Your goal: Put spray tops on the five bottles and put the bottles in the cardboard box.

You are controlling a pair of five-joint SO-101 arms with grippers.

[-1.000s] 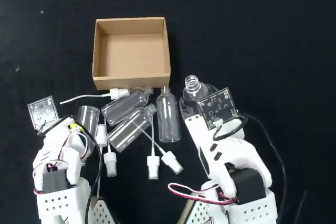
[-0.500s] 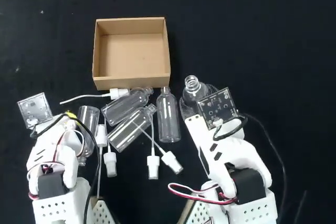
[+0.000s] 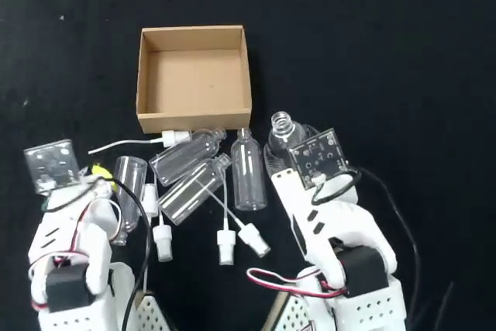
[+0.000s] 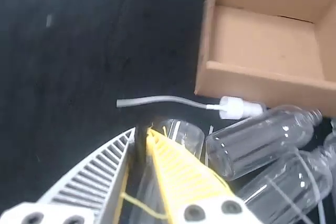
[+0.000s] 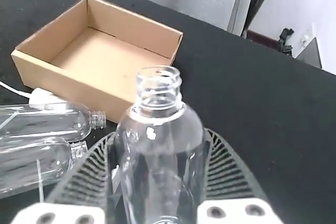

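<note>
**Left arm swung aside, bottle held upright**

The left arm [image 3: 66, 246] has been swung slightly leftward over the worktop [image 3: 403, 60]. A clear, capless bottle [image 5: 157, 124] is pinched upright in the right tool [image 5: 160, 140], just off the cardboard box [image 3: 194, 118] corner. The left tool [image 4: 140, 135] is pressed together, with nothing in it.

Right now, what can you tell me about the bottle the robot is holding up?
The bottle is clear, see-through plastic with round shoulders and a short threaded neck. Its mouth is open and uncapped, and it looks empty. It stands upright in the right gripper, whose fingers press its sides. It is close to a corner of the cardboard box, apart from the bottles lying flat.
</note>
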